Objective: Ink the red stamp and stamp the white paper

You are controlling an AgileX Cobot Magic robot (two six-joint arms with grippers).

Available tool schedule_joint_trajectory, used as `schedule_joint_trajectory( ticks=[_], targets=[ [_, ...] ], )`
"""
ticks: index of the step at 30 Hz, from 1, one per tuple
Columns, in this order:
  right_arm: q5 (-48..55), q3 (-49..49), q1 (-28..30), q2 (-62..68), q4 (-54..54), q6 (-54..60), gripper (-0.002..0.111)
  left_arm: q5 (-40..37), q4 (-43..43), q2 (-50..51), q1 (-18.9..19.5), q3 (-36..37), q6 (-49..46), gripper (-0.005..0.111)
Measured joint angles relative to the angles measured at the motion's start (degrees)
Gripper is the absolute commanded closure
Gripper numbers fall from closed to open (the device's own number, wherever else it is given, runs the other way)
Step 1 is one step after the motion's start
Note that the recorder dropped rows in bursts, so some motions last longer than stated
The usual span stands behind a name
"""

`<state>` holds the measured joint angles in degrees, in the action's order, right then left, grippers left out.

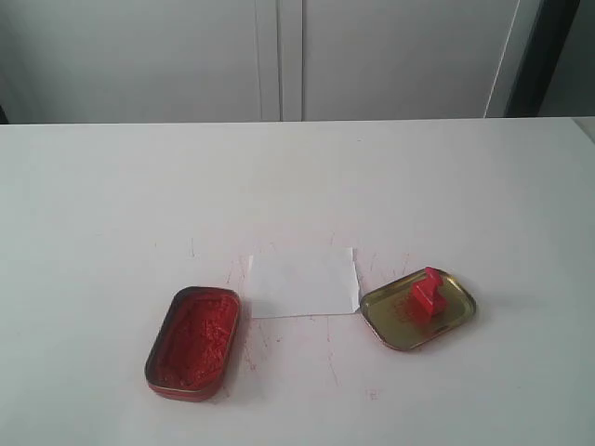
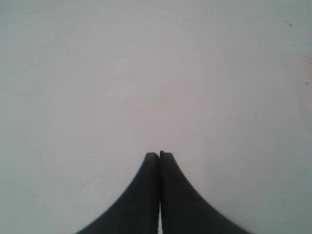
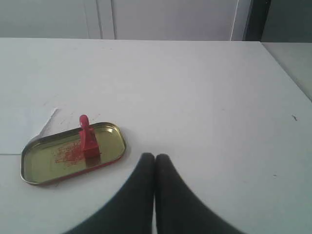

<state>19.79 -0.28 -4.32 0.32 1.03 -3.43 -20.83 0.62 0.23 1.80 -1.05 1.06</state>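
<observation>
The red stamp [image 1: 428, 291] stands upright inside the gold tin lid [image 1: 457, 311] at the front right of the table; the right wrist view shows the red stamp [image 3: 87, 138] in that lid [image 3: 109, 139] too. The white paper [image 1: 304, 282] lies flat between the lid and the oblong tin of red ink paste [image 1: 194, 342]; a corner of the paper [image 3: 19, 129] shows in the right wrist view. My right gripper [image 3: 155, 157] is shut and empty, a short way from the lid. My left gripper [image 2: 159, 154] is shut over bare tabletop. Neither gripper appears in the exterior view.
Faint red ink marks [image 1: 325, 358] dot the white tabletop around the paper and tins. White cabinet doors [image 1: 279, 56] stand behind the table's far edge. The table's right edge [image 3: 285, 73] shows in the right wrist view.
</observation>
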Motion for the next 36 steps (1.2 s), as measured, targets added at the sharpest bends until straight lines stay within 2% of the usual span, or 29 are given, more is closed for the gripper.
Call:
schedule_joint_trajectory(
  ticks=[11, 21, 36],
  targets=[
    [-2.86, 0.0, 0.0, 0.0, 0.0, 0.0, 0.108, 0.0, 0.0, 0.0, 0.0, 0.0, 0.0, 0.107],
    [-19.32, 0.0, 0.0, 0.0, 0.0, 0.0, 0.108, 0.0, 0.0, 0.0, 0.0, 0.0, 0.0, 0.107],
    [-22.23, 0.0, 0.0, 0.0, 0.0, 0.0, 0.108, 0.0, 0.0, 0.0, 0.0, 0.0, 0.0, 0.107]
  ],
)
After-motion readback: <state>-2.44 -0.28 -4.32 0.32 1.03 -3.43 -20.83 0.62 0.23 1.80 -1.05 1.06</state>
